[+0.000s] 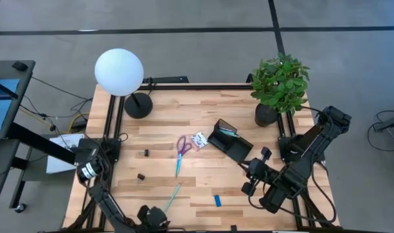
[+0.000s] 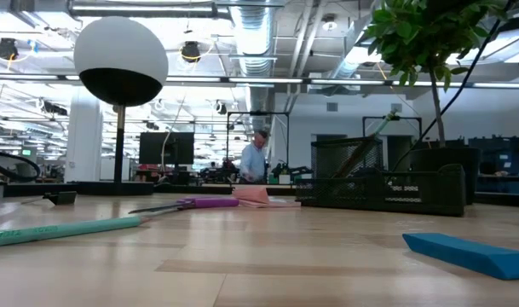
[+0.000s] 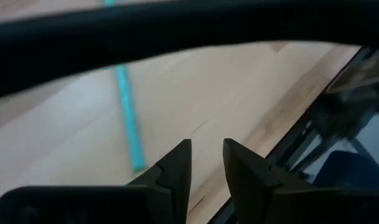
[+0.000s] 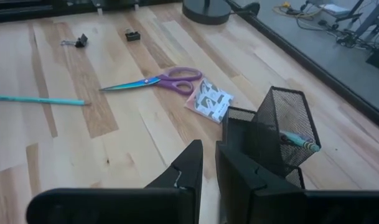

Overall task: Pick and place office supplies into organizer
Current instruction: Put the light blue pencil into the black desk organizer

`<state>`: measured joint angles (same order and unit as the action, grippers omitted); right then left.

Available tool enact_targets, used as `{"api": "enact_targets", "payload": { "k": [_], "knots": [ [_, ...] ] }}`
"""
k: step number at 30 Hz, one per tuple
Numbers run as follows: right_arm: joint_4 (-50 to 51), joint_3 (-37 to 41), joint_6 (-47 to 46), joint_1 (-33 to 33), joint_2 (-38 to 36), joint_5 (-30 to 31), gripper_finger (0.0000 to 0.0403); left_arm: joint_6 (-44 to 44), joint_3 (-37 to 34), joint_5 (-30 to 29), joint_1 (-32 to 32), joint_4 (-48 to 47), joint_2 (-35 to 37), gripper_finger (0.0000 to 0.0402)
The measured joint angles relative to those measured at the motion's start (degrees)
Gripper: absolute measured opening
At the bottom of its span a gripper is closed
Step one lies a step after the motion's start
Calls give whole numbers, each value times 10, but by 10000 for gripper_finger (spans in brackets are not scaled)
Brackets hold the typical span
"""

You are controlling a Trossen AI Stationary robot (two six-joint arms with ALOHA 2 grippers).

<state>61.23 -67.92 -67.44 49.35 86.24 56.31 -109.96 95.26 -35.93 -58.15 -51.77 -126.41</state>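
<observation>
The black mesh organizer [image 1: 229,140] is sitting on the wooden table [image 1: 203,103] toward its right side, a teal pen [image 4: 299,141] standing in its tall cup. Just left of it, a white patterned packet [image 1: 198,140] is lying on a pink sheet, touching the handles of the purple scissors [image 1: 182,148]. Another teal pen [image 1: 171,197] is lying near the front edge, a blue block [image 1: 217,200] to its right, and two black clips [image 1: 145,153] farther left. The right gripper [image 1: 255,169] is hovering beside the organizer's front corner, fingers nearly together and empty. The left gripper [image 3: 206,168] is hanging at the front edge, fingers slightly apart, gripping nothing. A globe lamp [image 1: 120,72] and a potted plant [image 1: 280,83] are standing at the back.
</observation>
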Motion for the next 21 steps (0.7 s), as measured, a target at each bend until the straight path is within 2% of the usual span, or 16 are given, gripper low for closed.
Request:
{"api": "enact_targets", "payload": {
  "k": [6,11,21],
  "knots": [
    [0,0,4,-1,0,8,40,-49,1,53,-16,-52,-3,87],
    [0,0,4,-4,0,8,40,-79,0,57,-26,-83,-3,86],
    [0,0,5,-4,0,8,40,-76,0,61,-26,-73,-3,86]
  ]
}}
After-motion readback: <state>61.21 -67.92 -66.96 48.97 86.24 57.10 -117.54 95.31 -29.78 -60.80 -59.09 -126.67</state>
